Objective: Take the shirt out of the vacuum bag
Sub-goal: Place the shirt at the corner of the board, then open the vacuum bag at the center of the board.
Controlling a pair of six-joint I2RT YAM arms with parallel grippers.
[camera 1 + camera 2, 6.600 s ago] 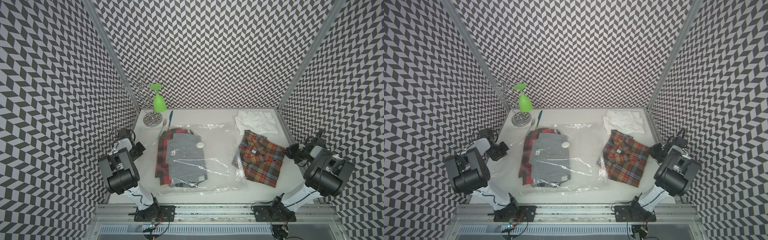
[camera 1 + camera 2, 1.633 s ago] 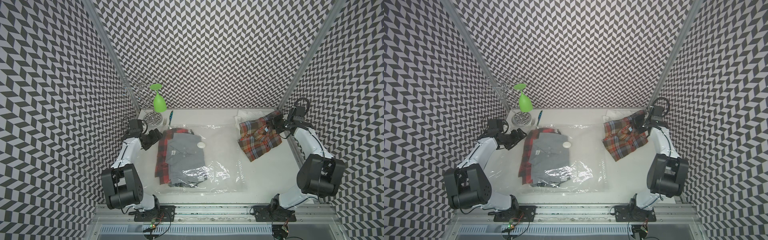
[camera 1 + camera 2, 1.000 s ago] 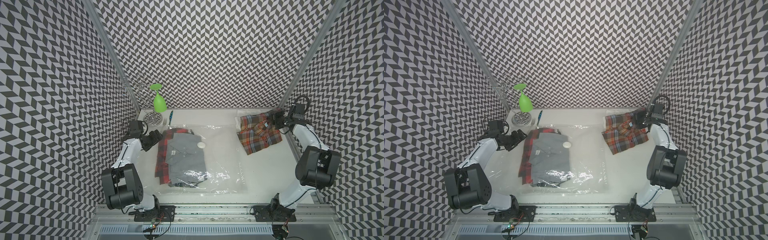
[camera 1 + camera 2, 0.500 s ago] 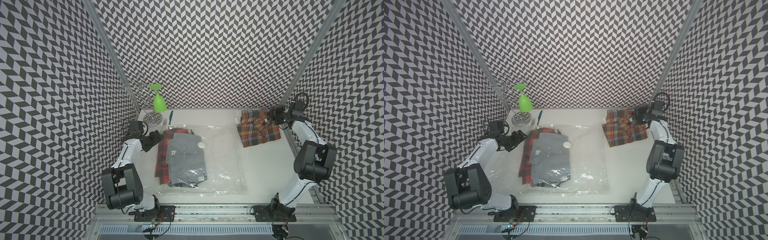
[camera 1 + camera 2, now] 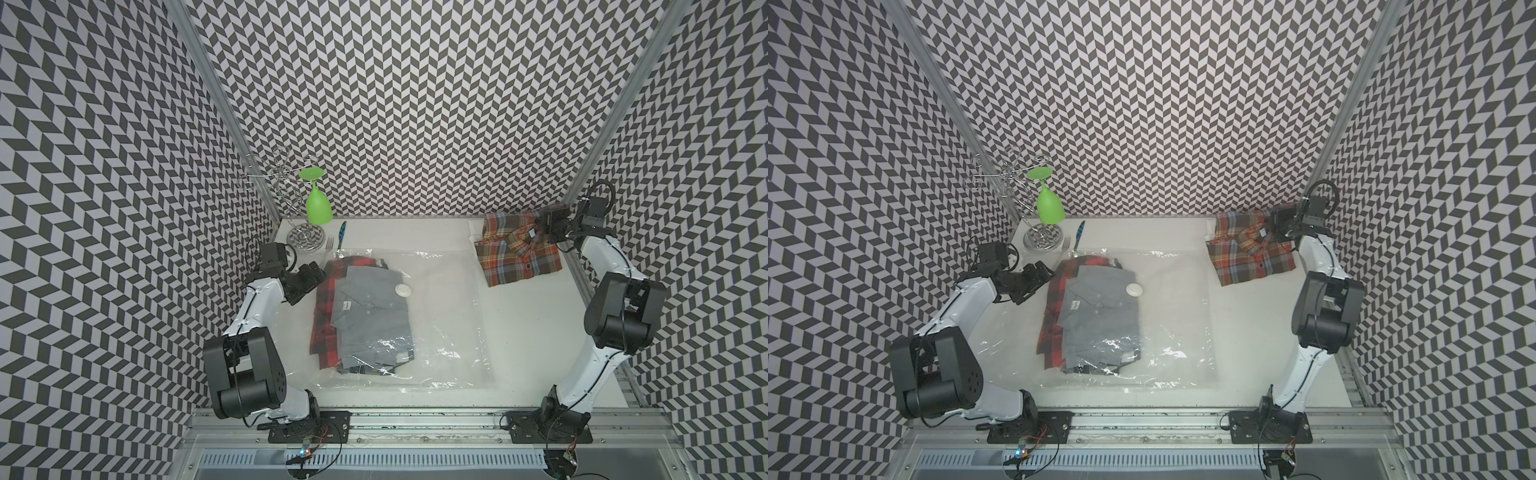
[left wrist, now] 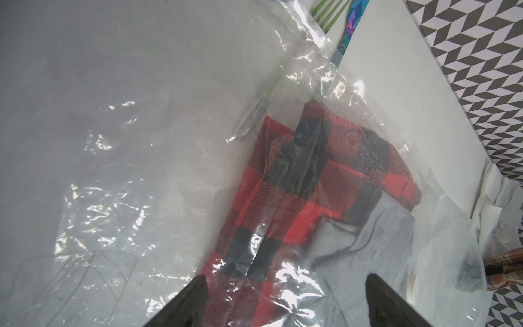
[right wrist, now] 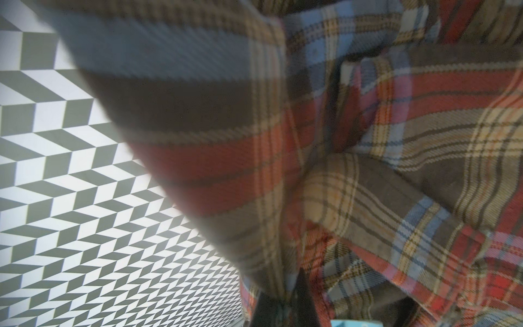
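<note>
A: Where's the shirt?
B: Orange plaid shirt (image 5: 519, 262) is out, at the far right corner of the bench (image 5: 534, 332). Right gripper (image 5: 547, 226) has its jaws clamped on it near the collar. Grey shirt (image 5: 370, 316) and red check shirt (image 5: 328, 299) are inside the vacuum bag (image 5: 440, 316).
A: Left gripper (image 5: 309, 277)?
B: Jaws apart, over the film beside the red one. Cloth looks soft and light, film slippery. I'd pinch a folded edge and pin the bag.

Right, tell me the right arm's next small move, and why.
Probably open the right gripper and let go. It is shut on the plaid shirt near its collar, and the shirt lies clear of the vacuum bag, mostly flat in the far corner of the table.
</note>
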